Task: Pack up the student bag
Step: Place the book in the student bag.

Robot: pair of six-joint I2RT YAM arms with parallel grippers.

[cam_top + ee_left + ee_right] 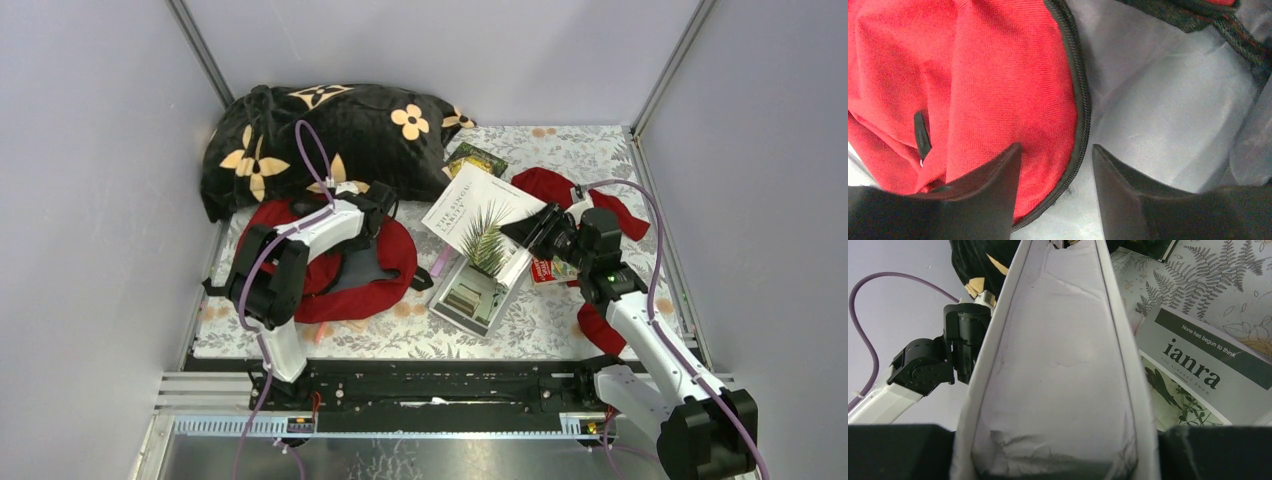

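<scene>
The step in hand looks like opening the bag's mouth so that a book can go in. The left tool (1057,150) stands open astride the black zip rim (1079,100) of the student bag (350,300), one finger over the red outer cloth and the other over the pale grey lining (1158,115); it grips nothing yet. To do this well, it should bite deep enough to take zip tape and cloth together. It should then lift up and away from the lining, so that the mouth gapes rather than folds.

The right tool (1055,432) is clamped on a white book (470,205), held raised over the worktop (560,320) to the bag's right. The book should go in narrow edge first, once the gap is wide enough.

The bag lies slumped flat on the worktop's left half, under the left arm and just in front of the black flowered blanket (330,130). It is dark-red woven fabric, soft and creased.
</scene>
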